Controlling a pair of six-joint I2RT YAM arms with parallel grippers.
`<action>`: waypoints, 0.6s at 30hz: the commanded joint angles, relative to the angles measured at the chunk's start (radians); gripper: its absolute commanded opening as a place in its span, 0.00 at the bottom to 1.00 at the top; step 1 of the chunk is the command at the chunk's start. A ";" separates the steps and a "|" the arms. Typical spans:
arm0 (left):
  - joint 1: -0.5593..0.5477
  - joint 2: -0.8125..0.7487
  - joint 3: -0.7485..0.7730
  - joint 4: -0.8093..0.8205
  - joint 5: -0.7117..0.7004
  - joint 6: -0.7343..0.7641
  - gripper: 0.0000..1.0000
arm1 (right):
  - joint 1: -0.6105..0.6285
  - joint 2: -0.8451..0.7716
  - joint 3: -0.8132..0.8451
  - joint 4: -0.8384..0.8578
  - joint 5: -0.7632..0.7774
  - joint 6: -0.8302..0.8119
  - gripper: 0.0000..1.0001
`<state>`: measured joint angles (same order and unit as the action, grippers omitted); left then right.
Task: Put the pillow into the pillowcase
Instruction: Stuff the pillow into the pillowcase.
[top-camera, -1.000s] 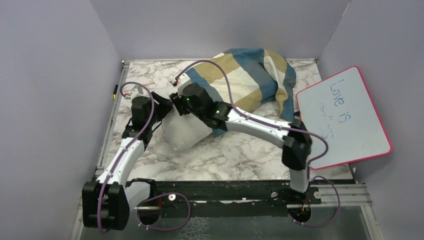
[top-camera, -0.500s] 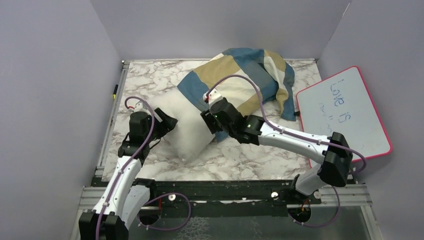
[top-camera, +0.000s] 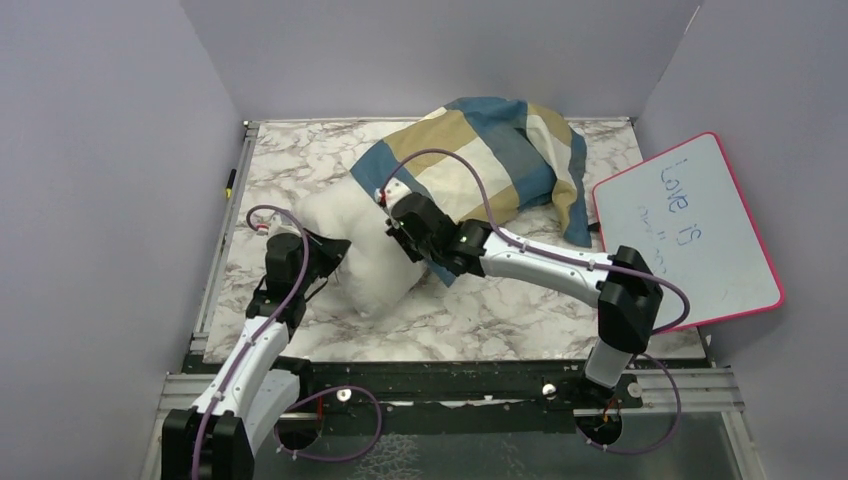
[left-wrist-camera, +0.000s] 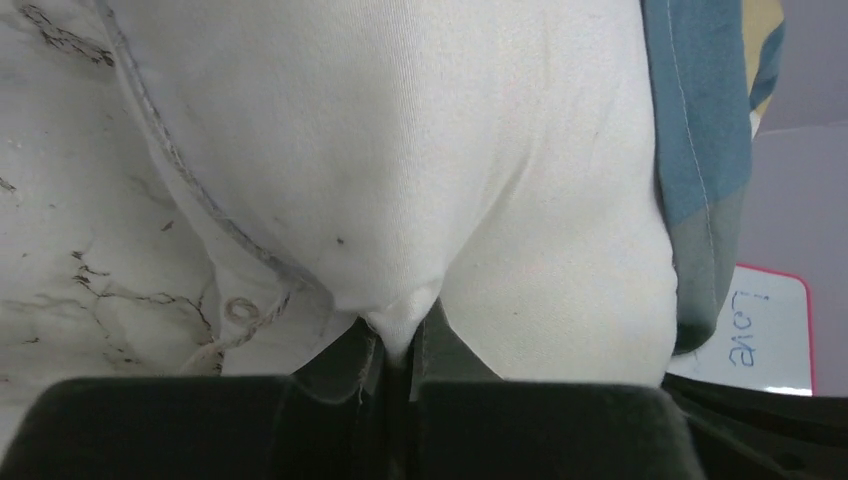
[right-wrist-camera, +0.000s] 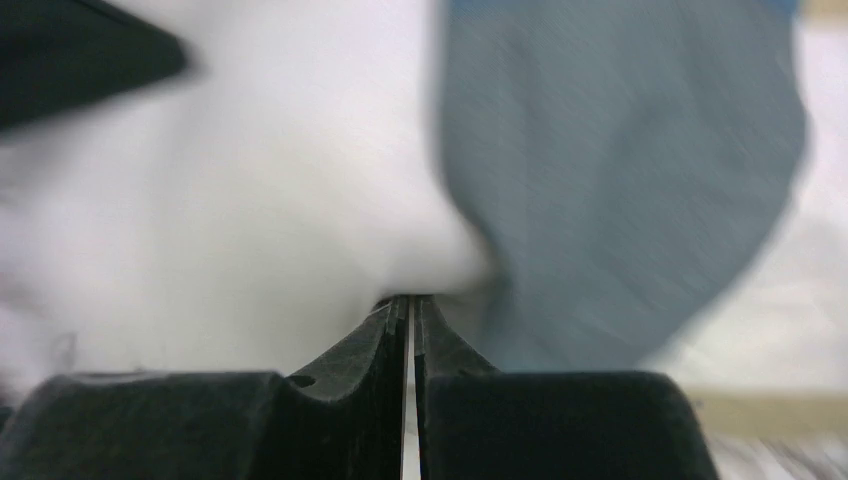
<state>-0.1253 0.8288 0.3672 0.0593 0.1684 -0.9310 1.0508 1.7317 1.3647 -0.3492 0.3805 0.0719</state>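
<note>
The off-white pillow lies left of centre, its far end inside the blue, tan and cream pillowcase. My left gripper is at the pillow's near-left end. In the left wrist view the left gripper is shut on a pinched fold of the pillow, with the pillowcase edge at the right. My right gripper is at the pillowcase's mouth. Its wrist view shows the right gripper shut to a thin slit, tips against the seam between pillow and pillowcase. No fabric shows between them.
A pink-rimmed whiteboard leans off the table's right side and also shows in the left wrist view as the whiteboard. Grey walls enclose the marble table on three sides. A small dark pen lies past the left edge.
Both grippers went from open to shut. The left one closed on a fold of the pillow. The right arm swung back left to the pillowcase mouth.
</note>
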 joint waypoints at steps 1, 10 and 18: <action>-0.051 -0.013 -0.032 0.019 -0.117 -0.079 0.00 | 0.037 0.047 0.182 0.139 -0.506 0.038 0.09; -0.185 0.017 -0.044 0.015 -0.293 -0.096 0.00 | 0.041 0.112 0.146 0.252 -0.605 0.138 0.03; -0.193 -0.025 -0.019 -0.015 -0.351 -0.083 0.00 | 0.042 -0.152 -0.069 0.115 -0.163 0.083 0.34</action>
<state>-0.3088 0.8215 0.3458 0.1009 -0.1318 -1.0214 1.0988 1.7603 1.3865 -0.1757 -0.0418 0.1986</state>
